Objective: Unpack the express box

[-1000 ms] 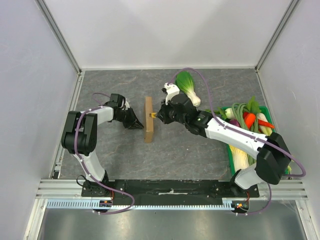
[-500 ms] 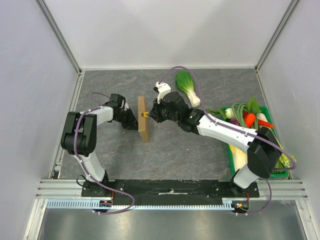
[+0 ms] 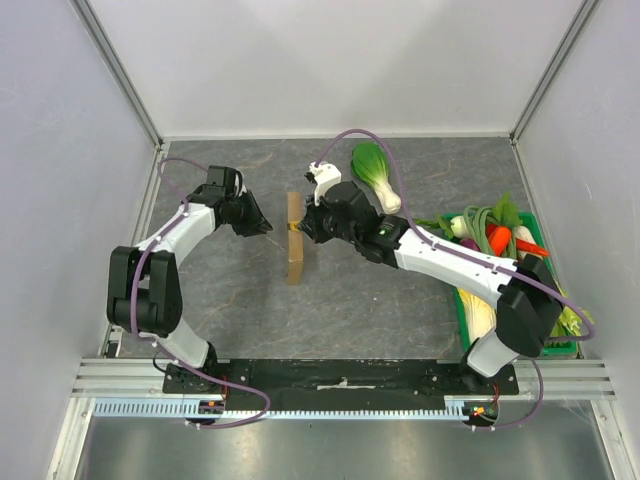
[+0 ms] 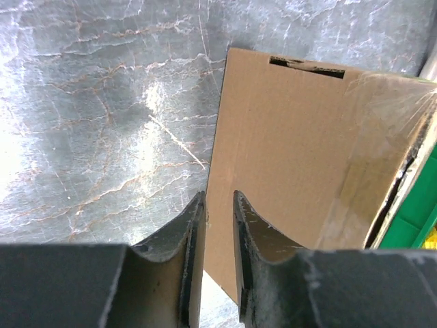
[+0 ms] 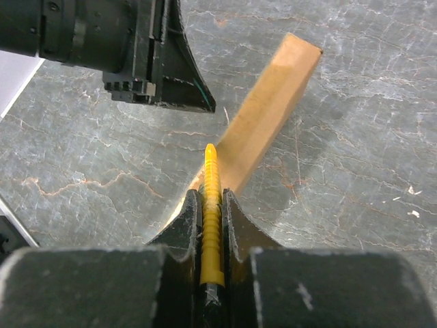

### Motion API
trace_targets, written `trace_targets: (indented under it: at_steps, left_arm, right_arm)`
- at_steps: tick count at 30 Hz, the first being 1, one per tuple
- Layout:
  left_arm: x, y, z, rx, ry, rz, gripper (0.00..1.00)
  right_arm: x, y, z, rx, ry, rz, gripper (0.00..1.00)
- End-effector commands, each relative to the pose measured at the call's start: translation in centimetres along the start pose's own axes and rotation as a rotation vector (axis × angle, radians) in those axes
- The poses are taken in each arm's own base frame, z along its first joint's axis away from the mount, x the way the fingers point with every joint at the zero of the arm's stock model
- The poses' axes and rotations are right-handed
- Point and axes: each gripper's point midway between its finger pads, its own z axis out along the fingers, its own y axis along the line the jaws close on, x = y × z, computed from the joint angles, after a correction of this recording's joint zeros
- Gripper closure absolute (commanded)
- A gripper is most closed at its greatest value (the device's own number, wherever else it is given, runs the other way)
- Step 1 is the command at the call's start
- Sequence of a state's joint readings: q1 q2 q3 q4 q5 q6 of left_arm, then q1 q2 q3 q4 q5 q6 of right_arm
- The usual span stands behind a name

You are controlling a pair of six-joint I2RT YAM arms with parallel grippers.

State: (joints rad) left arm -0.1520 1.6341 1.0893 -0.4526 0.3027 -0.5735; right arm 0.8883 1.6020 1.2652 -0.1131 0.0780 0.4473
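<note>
Plain brown on the express box (image 3: 296, 252); grey with pale veining on the table (image 3: 380, 300); ridged yellow on the tool (image 5: 212, 225); green and white on the bok choy (image 3: 377, 175).

A grey marbled worktop (image 3: 350, 310) carries a flat brown cardboard box (image 3: 296, 255) standing on edge. A green-and-white bok choy (image 3: 373, 170) and a green plastic crate (image 3: 465, 318) lie apart.

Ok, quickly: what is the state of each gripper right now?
Left gripper: jaws a little open, holding nothing, clear of the express box.
Right gripper: shut on a yellow ridged tool.
</note>
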Motion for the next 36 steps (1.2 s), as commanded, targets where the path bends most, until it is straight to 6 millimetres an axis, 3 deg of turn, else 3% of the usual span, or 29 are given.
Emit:
trace_targets:
  at_steps: [1,7,11,15,18,22,25,31,36]
  left_arm:
    - [-3.0,-0.8,-2.7,-0.016,-0.114,0.054,0.71]
    - [-2.0,-0.7,-2.0,-0.006,-0.058,0.037,0.71]
    - [-0.5,-0.5,-0.9,0.021,0.002,0.015,0.71]
    - [-0.4,-0.5,-0.6,0.028,0.01,0.019,0.7]
    - [0.9,0.0,0.3,0.03,0.064,0.001,0.7]
    - [3.3,0.7,1.7,0.032,0.142,-0.039,0.7]
    - [4.9,0.7,2.3,0.064,0.193,-0.077,0.7]
    - [7.9,-0.6,2.5,0.161,0.306,-0.173,0.71]
    - [8.3,-1.4,2.0,0.192,0.327,-0.224,0.71]
  right_arm:
    - [-5.0,0.5,-2.5,0.015,-0.138,-0.012,1.0]
    - [-5.5,-1.8,-3.3,0.133,-0.179,0.005,1.0]
    - [-4.6,-3.6,-3.1,0.22,-0.17,0.02,1.0]
    - [-3.4,-5.0,-2.6,0.271,-0.143,0.053,1.0]
    - [-2.4,-5.2,-1.4,0.267,-0.112,0.049,1.0]
    - [-0.4,-5.6,1.9,0.246,-0.044,0.044,1.0]
    - [-0.1,-5.6,4.1,0.198,-0.037,0.044,1.0]
    - [-1.0,-5.1,7.3,0.054,-0.083,0.09,1.0]
    - [-1.8,-4.8,8.8,-0.041,-0.112,0.135,1.0]
